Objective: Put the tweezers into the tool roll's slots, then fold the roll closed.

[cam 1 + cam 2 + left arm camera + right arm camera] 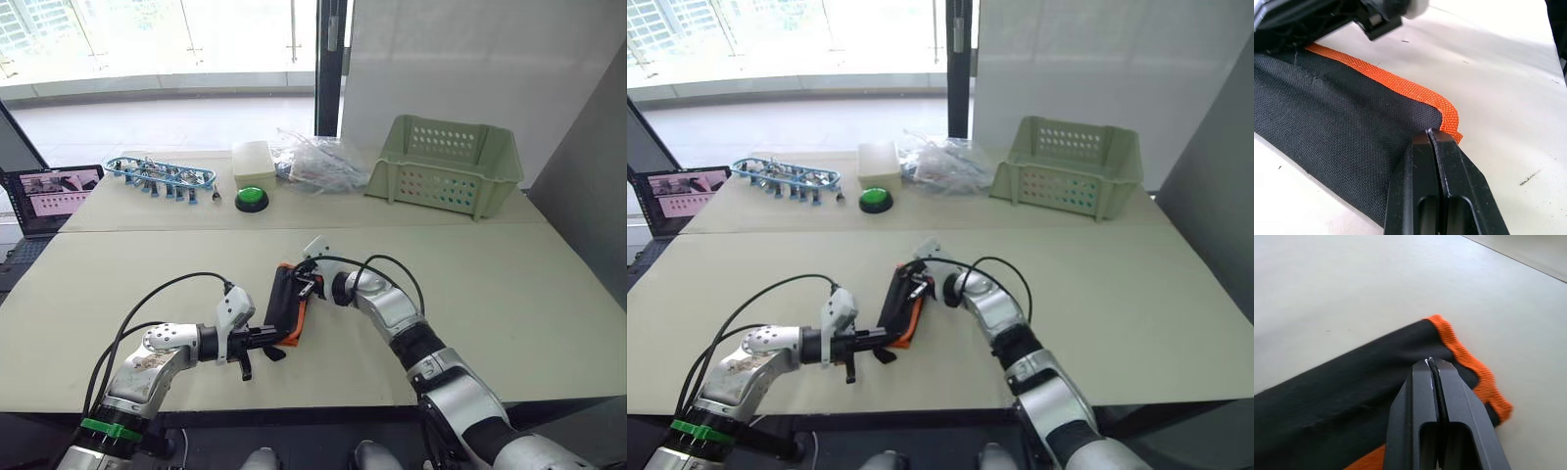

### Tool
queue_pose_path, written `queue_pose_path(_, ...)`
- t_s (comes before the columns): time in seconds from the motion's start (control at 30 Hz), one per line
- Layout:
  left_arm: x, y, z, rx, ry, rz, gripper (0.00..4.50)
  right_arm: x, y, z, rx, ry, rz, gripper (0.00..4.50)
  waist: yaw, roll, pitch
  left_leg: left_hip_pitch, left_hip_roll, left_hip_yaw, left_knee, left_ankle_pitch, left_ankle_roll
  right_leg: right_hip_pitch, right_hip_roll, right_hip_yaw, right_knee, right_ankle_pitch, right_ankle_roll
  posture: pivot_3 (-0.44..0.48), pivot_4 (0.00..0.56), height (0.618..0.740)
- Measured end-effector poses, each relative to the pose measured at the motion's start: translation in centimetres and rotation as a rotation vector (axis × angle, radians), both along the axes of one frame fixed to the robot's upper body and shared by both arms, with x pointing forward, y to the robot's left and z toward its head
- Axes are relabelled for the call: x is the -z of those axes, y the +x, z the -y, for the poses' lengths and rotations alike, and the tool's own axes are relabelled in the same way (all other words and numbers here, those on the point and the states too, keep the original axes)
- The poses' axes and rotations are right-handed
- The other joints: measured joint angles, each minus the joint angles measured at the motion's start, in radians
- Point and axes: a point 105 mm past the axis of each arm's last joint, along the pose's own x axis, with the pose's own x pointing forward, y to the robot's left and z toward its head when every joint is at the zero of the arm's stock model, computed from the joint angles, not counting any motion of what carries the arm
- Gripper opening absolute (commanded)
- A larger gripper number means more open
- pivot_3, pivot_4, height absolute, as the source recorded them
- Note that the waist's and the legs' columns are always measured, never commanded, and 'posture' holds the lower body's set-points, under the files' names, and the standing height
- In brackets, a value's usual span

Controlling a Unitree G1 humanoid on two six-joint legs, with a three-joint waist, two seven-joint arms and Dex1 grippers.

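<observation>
Black tool roll (286,304) pinched btwn both grippers, basket (446,164) well apart.

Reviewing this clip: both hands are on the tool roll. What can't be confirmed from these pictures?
- Tweezers: none can be seen; the tool roll is folded, its fabric hiding the slots.
- Strap: seen only in the head views, below the left gripper, outside both wrist views.
- Left hand: fingers shut at the roll's orange corner, but the fingers themselves hide whether fabric is pinched.
- Right hand: fingers shut on the roll's black edge; the roll's far end is cut off.
</observation>
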Motion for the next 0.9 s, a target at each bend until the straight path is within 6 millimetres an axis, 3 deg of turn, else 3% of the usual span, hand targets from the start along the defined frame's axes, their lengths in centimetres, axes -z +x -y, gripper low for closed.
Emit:
queue_pose_path(0.2,0.0,0.0,-0.1,-0.003,-0.002,0.006,0.04,-0.1,0.3,-0.2,-0.011,0.024,0.020,0.00,-0.001,0.000,0.000,0.000,0.000,0.001,-0.001,0.000,0.000,-0.001,0.000,0.001,0.000,0.000,0.000,0.000,0.150,0.716)
queue_pose_path(0.4,-0.5,-0.4,-0.4,-0.026,-0.005,0.036,0.04,-0.4,-2.0,0.7,-0.086,0.082,0.072,0.00,-0.004,0.000,0.000,-0.010,0.001,0.003,-0.001,0.000,0.000,-0.011,0.001,0.002,0.001,0.000,0.000,0.000,0.150,0.716)
queue_pose_path(0.47,-1.0,-0.9,-1.5,-0.075,0.007,0.070,0.04,-1.2,-3.7,1.7,-0.116,0.144,0.090,0.00,-0.006,0.000,0.000,-0.016,0.002,0.003,-0.001,0.000,0.000,-0.016,0.001,0.003,0.001,0.000,0.000,0.000,0.150,0.716)
queue_pose_path(0.57,-3.1,-2.0,-5.4,-0.245,-0.012,0.146,0.04,-3.5,-6.4,6.5,-0.087,0.209,0.148,0.00,0.000,0.000,0.001,-0.028,0.000,0.003,0.001,0.000,0.000,-0.029,0.001,0.008,0.003,0.001,-0.003,0.000,0.150,0.716)
queue_pose_path(0.67,-4.5,-3.4,-9.7,-0.425,-0.026,0.197,0.88,-4.4,-8.2,12.8,0.041,0.169,0.167,0.85,0.009,-0.001,0.001,-0.028,-0.004,0.005,0.001,-0.001,0.001,-0.027,-0.003,0.009,-0.001,0.000,0.001,0.000,0.150,0.716)
queue_pose_path(0.77,-4.1,-5.2,-12.8,-0.519,0.041,0.197,1.85,-3.8,-10.9,15.9,0.084,0.168,0.138,1.88,0.012,-0.002,0.002,-0.028,-0.002,0.007,0.001,-0.001,0.001,-0.025,-0.002,0.009,-0.004,-0.001,0.002,0.000,0.150,0.716)
queue_pose_path(0.9,-4.0,-6.6,-16.3,-0.634,0.077,0.204,3.18,-2.4,-12.9,19.8,0.180,0.144,0.085,3.23,0.022,-0.004,0.003,-0.028,0.000,0.014,0.004,-0.001,0.001,-0.025,-0.003,0.011,-0.004,0.001,0.003,0.000,0.150,0.716)
